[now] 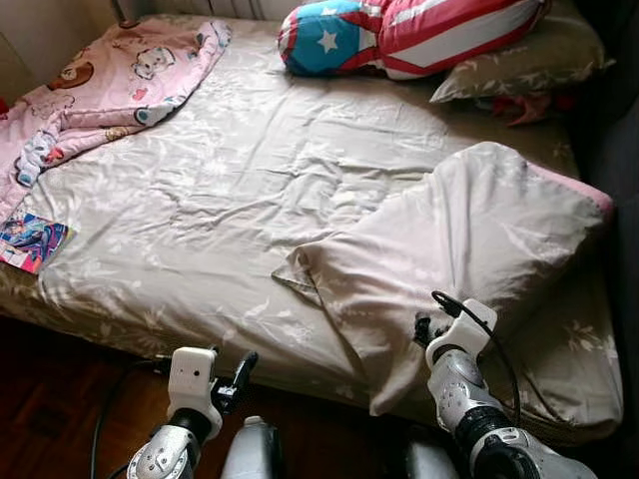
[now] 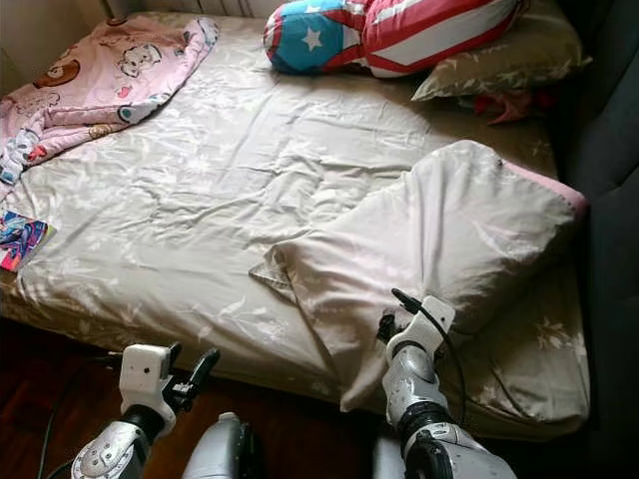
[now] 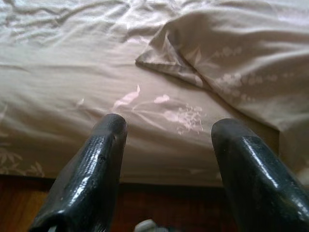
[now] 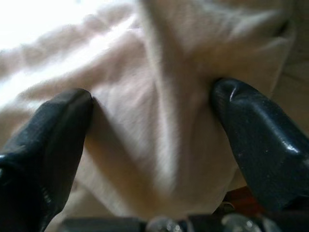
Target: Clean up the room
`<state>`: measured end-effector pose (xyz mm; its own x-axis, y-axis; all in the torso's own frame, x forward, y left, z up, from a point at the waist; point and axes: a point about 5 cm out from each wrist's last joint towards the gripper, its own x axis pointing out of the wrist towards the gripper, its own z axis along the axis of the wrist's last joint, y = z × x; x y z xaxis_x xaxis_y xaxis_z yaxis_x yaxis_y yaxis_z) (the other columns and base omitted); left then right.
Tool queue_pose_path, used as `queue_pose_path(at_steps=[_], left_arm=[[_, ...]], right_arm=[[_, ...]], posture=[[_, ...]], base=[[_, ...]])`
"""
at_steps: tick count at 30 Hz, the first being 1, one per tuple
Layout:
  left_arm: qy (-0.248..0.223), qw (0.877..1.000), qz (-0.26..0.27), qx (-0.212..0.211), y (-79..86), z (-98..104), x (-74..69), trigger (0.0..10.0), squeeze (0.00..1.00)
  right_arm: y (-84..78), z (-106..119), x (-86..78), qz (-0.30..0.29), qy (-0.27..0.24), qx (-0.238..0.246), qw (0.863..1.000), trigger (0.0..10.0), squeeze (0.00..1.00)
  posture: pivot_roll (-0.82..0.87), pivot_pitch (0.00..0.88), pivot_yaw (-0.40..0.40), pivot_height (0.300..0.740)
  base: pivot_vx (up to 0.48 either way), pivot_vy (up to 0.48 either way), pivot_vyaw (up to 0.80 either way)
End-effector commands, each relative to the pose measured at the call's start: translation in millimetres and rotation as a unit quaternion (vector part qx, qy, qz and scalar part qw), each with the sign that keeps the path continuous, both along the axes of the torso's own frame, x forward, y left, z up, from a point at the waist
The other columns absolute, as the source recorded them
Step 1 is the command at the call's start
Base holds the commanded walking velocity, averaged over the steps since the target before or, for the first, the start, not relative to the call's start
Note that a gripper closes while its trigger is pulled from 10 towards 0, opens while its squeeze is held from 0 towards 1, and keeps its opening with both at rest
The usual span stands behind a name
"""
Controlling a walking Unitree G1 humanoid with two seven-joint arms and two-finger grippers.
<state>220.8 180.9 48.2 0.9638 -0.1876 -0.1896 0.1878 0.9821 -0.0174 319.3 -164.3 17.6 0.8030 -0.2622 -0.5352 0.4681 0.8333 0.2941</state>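
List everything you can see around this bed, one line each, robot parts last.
bed sheet: one, beige with pale floral print, covering the mattress.
loose pillow: one, beige floral, lying on the bed's near right part, its case corner hanging over the edge.
flag cushion: one, red and white stripes, blue end with a white star, at the head of the bed.
second pillow: one, beige floral, under the flag cushion.
blanket: one, pink with cartoon print, far left of the bed.
booklet: one, colourful, left edge of the bed.
floor: dark wood, beside the bed.
left gripper: open, hovering at the bed's near edge.
right gripper: open around a fold of the loose pillow.
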Motion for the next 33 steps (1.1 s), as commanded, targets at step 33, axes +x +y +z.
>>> queue_pose_path(at_steps=[33], left_arm=[[0.002, 0.999, -0.036, 0.016, -4.0, 21.0, -22.1, 10.0, 0.0]], right_arm=[[15.9, -29.6, -24.4, 0.069, 0.061, 0.036, 0.995, 10.0, 0.0]], posture=[[0.1, 0.322, 0.093, 0.65]], base=[[0.0, 0.0, 0.0]])
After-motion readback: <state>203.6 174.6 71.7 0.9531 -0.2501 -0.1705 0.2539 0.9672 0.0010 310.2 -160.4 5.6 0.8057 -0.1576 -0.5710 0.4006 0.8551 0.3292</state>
